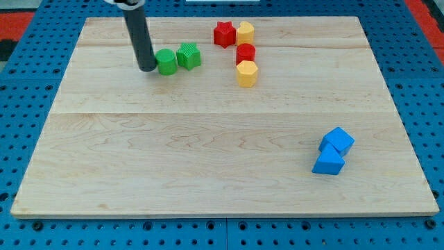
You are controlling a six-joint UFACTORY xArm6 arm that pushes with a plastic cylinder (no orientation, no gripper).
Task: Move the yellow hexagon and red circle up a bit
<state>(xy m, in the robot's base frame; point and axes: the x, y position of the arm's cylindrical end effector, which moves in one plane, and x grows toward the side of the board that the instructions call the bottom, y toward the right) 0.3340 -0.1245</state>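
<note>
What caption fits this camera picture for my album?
My tip touches the green round block, far left of the yellow hexagon and red circle.

My tip point(147, 68) touches the green circle's point(166, 62) left; the green star point(189, 55) adjoins its right. Further right, the red star point(224, 33) and yellow block point(245, 32) sit side by side, with the red circle point(245, 53) then the yellow hexagon point(247, 72) below them.

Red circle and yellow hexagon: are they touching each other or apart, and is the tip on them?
Touching: the red circle sits directly against the yellow hexagon below it. My tip is off them, beside the green circle to the view's left.
</note>
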